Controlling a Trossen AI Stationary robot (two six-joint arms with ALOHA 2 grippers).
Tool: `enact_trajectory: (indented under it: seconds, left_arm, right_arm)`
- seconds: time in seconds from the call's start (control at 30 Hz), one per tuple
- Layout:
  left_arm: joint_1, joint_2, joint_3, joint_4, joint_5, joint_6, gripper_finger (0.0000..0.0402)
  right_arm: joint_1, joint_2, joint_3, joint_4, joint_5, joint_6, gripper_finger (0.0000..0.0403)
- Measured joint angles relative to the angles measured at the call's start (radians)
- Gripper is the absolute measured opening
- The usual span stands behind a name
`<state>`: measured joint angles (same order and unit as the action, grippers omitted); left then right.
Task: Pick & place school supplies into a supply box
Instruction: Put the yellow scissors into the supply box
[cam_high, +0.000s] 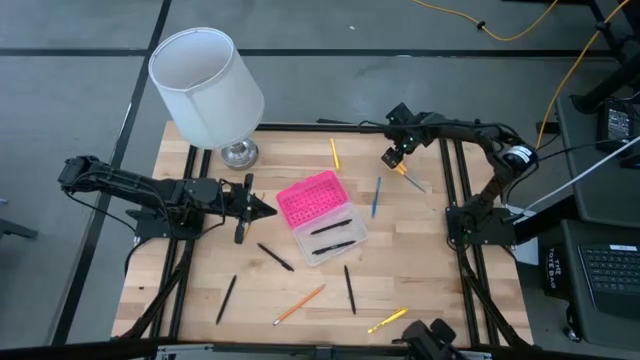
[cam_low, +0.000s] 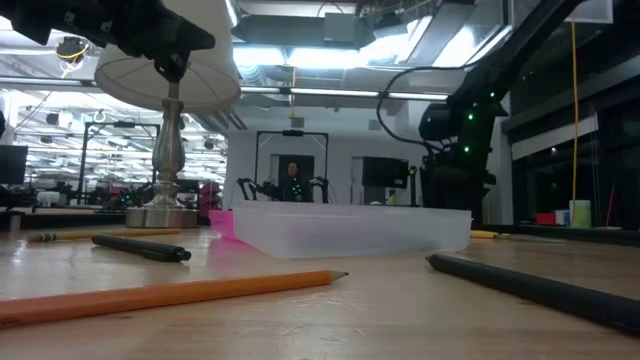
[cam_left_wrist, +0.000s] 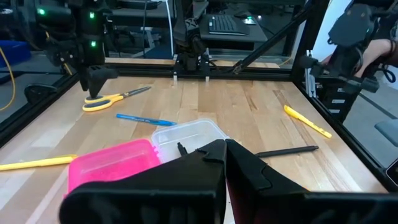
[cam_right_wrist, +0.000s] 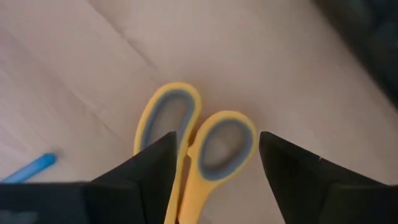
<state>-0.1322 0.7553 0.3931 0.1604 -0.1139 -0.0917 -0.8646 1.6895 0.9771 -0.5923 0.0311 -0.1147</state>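
At the far right part of the wooden table (cam_high: 400, 260), the right gripper (cam_right_wrist: 217, 162) is held directly above the scissors (cam_right_wrist: 196, 140), its two dark fingers (cam_right_wrist: 143, 171) spread wide apart with the yellow handles seen between them; nothing is gripped. In the high view the scissors (cam_high: 408, 176) are seen lying flat on the wood just below that gripper (cam_high: 392, 158), blades pointing away from it.

Near the table's centre the supply box (cam_high: 322, 216) is found open, its pink lid (cam_high: 310, 197) laid back beside the clear base (cam_high: 335, 236), in which two black pens (cam_high: 330, 228) are already lodged. The left gripper (cam_high: 262, 208) is positioned just beside the pink lid, its fingers pressed together and holding nothing.

The rest of the supplies are scattered on the wood: a blue pen (cam_high: 376, 197) between the box and the scissors, a yellow pencil (cam_high: 335, 153) toward the far edge, black pens (cam_high: 275, 257) near the box, an orange pencil (cam_high: 299, 304) and a yellow pen (cam_high: 387, 320) toward the near edge. A lamp (cam_high: 208, 85) with a white shade is stood at the far left corner.
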Motion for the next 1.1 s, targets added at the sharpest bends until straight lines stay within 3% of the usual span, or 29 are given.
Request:
enact_trajectory:
  seconds: [0.63,0.77,1.0,1.1]
  left_arm:
    - [0.000,0.000,0.000,0.000,0.000,0.000,0.0004]
    - [0.000,0.000,0.000,0.000,0.000,0.000,0.0004]
    - [0.000,0.000,0.000,0.000,0.000,0.000,0.0004]
    - [0.000,0.000,0.000,0.000,0.000,0.000,0.0004]
  right_arm:
    - [0.001,0.096,0.003,0.011,-0.054,0.003,0.0224]
    - [0.001,0.098,0.003,0.018,-0.052,0.006,0.0186]
    - [0.001,0.098,0.002,0.029,-0.042,0.004,0.0075]
    - [0.001,0.099,0.002,0.029,-0.035,-0.002,0.0075]
